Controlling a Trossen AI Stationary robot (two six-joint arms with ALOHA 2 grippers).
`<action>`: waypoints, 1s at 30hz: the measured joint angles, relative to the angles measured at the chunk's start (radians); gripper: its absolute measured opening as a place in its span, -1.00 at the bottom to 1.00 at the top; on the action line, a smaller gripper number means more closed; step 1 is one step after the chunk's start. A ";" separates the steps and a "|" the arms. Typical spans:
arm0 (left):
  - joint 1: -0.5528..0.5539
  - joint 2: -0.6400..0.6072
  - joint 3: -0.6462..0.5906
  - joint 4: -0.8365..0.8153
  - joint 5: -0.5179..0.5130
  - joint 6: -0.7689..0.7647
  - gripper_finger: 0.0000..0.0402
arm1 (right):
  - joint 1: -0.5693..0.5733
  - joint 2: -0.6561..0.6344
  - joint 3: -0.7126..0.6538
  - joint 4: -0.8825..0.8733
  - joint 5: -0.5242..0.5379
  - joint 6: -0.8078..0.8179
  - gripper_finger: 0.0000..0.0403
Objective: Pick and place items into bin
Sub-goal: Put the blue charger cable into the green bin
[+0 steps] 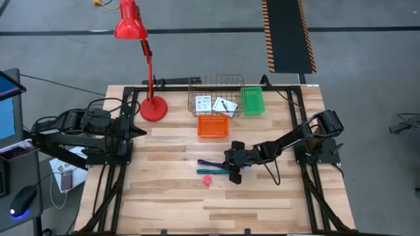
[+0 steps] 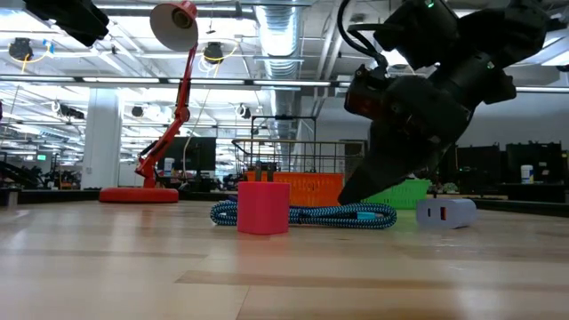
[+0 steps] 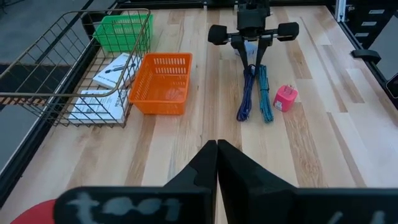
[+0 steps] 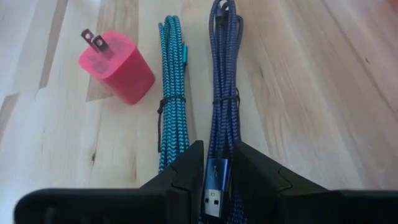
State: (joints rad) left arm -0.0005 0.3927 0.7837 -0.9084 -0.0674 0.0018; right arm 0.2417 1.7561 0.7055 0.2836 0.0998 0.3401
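Your right tool (image 4: 214,165) sits at the centre of the high frame, clenched on the near end of the dark blue braided cable (image 4: 225,81), whose plug shows between the fingers. The teal cable (image 4: 171,93) lies just beside it on the bench (image 1: 262,203), the pink charger plug (image 4: 118,65) a little farther off. In the low view the tool hides the cable ends, and the pale adapter (image 2: 447,212) behind seems to rest apart. Your left tool (image 3: 216,163) waits pressed shut at the left edge.

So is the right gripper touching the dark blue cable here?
Touching. In the right wrist view the right gripper has its fingers closed on the dark blue cable near its USB plug.
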 joint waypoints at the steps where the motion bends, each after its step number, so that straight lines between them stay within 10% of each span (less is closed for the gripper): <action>1: 0.000 0.000 0.000 0.000 0.000 -0.003 -1.00 | -0.001 0.000 0.000 -0.004 0.000 0.000 -0.59; 30: 0.000 0.000 0.000 0.000 0.000 -0.003 -1.00 | -0.051 0.001 -0.002 -0.074 0.086 -0.008 -0.88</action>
State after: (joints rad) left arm -0.0002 0.3923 0.7841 -0.9085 -0.0677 -0.0010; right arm 0.1910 1.7573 0.7036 0.2095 0.1862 0.3317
